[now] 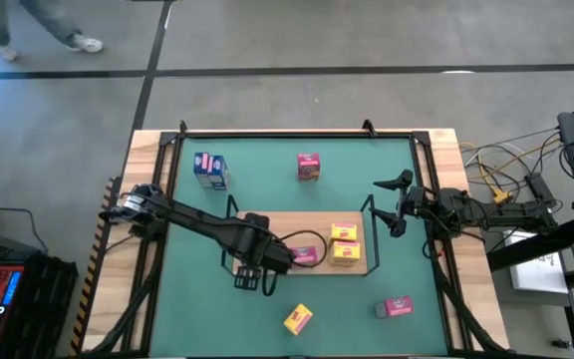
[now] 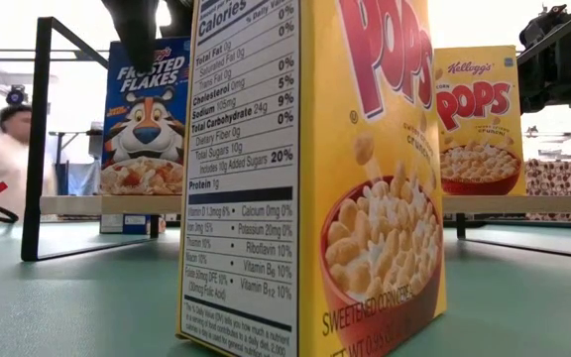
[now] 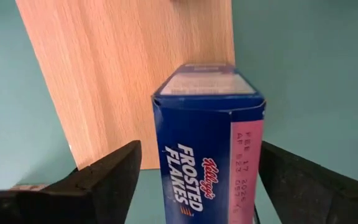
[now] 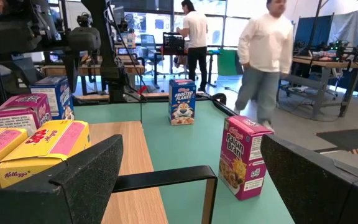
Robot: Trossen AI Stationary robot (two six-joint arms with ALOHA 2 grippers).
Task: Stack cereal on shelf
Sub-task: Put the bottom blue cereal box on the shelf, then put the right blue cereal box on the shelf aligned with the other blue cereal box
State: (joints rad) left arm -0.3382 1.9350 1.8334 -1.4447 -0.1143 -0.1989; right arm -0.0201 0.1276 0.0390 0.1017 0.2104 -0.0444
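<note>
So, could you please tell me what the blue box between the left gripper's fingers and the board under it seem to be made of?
The blue Frosted Flakes box: seemingly thin printed cardboard, with folded edges and a slight sheen. The light rectangular board: apparently wood or wood veneer, matte, showing grain lines. The left gripper straddles the box.

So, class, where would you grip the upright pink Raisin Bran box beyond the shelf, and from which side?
Pinch the Raisin Bran box on its broad front and back faces, near the top, coming down from above: it stands upright, thin that way, clear all round. The open right gripper looks nearer.
</note>
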